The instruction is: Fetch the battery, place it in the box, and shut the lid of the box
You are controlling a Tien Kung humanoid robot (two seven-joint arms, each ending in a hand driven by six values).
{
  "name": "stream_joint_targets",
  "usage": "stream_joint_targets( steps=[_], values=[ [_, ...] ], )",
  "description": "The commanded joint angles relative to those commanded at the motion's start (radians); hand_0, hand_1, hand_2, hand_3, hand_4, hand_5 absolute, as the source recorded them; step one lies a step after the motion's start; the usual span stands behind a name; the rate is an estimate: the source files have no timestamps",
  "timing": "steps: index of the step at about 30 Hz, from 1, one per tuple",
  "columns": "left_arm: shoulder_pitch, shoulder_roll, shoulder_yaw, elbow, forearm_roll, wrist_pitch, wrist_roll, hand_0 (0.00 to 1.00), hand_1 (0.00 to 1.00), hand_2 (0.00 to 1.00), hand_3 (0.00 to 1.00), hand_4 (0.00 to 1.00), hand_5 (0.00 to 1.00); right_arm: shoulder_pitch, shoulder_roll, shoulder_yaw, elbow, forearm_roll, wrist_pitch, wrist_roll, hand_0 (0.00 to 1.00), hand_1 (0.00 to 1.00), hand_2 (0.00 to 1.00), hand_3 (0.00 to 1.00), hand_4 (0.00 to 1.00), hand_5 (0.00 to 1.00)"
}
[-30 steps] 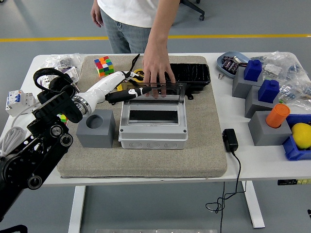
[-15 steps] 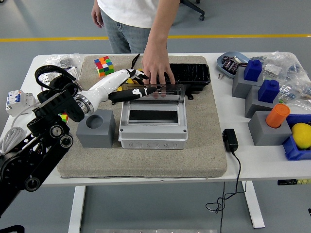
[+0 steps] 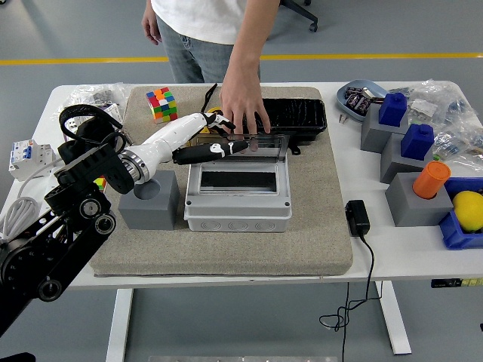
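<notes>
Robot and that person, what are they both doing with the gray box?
The robot's left hand is reaching over the back of the gray box, right at its see-through lid, which is standing open. A person's hand from the far side of the table is resting on that same lid. Whether a battery is inside the box cannot be seen. The robot's right arm is not in the picture.

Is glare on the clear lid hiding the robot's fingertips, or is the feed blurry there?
Head view: sharp overall, even lighting, soft shadows. The clear lid shows mild reflections only; the left hand reads clearly at its edge, beside the person's hand.
</notes>
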Motion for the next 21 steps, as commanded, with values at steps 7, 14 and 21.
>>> stream_joint_targets(
  steps=[7, 14, 21],
  values=[
    [-0.029, 0.029, 0.031, 0.008, -0.006, -0.005, 0.008, 0.998, 0.959, 0.757, 0.776, 0.998, 0.998, 0.012, -0.022, 0.017, -0.002, -0.013, -0.002, -0.003, 0.844, 0.807, 0.775, 0.814, 0.998, 0.998],
    [-0.027, 0.039, 0.059, -0.027, -0.084, -0.065, 0.110, 0.998, 0.962, 0.787, 0.775, 0.998, 0.998, 0.007, -0.021, 0.017, -0.003, -0.014, -0.001, -0.004, 0.840, 0.802, 0.775, 0.814, 0.998, 0.998],
    [-0.020, 0.047, 0.067, -0.084, -0.182, -0.134, 0.188, 0.998, 0.965, 0.797, 0.777, 0.998, 0.998, 0.003, -0.018, 0.016, -0.003, -0.015, -0.001, -0.004, 0.839, 0.802, 0.775, 0.814, 0.998, 0.998]
  ],
)
